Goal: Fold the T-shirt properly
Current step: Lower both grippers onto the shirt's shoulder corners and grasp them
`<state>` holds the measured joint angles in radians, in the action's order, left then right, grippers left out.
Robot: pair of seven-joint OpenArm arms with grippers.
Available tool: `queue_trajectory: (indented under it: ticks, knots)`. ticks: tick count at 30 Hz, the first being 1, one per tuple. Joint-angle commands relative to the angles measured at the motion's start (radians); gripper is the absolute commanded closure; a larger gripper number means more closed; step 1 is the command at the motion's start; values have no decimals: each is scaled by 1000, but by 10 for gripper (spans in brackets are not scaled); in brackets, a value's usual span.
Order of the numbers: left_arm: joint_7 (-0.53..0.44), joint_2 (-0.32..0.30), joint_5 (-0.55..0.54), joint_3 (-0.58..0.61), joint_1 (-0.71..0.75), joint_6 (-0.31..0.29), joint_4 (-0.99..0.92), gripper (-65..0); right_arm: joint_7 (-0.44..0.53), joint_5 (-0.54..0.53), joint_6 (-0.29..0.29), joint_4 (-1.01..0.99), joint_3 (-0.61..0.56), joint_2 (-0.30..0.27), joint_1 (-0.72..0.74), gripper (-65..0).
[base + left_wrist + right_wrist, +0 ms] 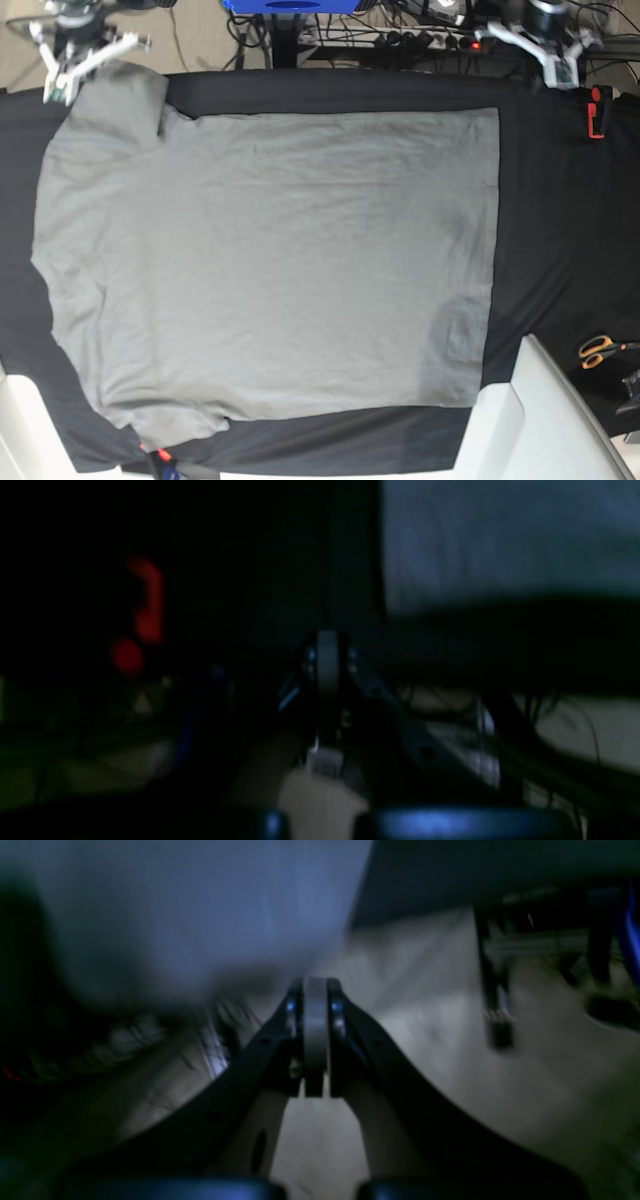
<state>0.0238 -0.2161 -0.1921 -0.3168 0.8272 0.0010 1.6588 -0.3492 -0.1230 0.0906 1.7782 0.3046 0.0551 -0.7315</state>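
The light-grey T-shirt (270,260) lies spread flat on the black table cloth (560,220), collar end to the left and hem to the right. One sleeve points to the far left corner, the other to the near left. My right gripper (58,85) hovers by the far-left sleeve; in the right wrist view it (315,1035) is shut and empty, with the shirt (200,905) blurred at upper left. My left gripper (560,70) hangs past the far-right hem corner; in the dark left wrist view it (327,655) is shut, with the shirt (500,540) at upper right.
A red clamp (596,112) sits on the cloth's far right edge and also shows in the left wrist view (147,600). Orange-handled scissors (598,350) lie at the right. White panels (540,420) stand at the near right corner. Cables and a power strip (420,40) run behind the table.
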Motion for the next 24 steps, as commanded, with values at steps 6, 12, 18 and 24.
queue_trajectory:
  ticks: [6, 12, 18, 24]
  knots:
    - [117, -55, -5, -29, -61, -9, 36, -115, -159, -307, 370, 32, 155, -33, 97, -258]
    - [265, -58, -8, -78, -147, -233, 21, -114, -367, -424, 608, -22, 350, -37, 260, -533]
    - [268, 17, -8, -201, -187, -361, 21, -114, -500, -462, 608, -131, 526, -42, 389, -536]
    - [270, 71, -8, -295, -214, -419, 17, -114, -520, -461, 608, -286, 597, -44, 433, -536]
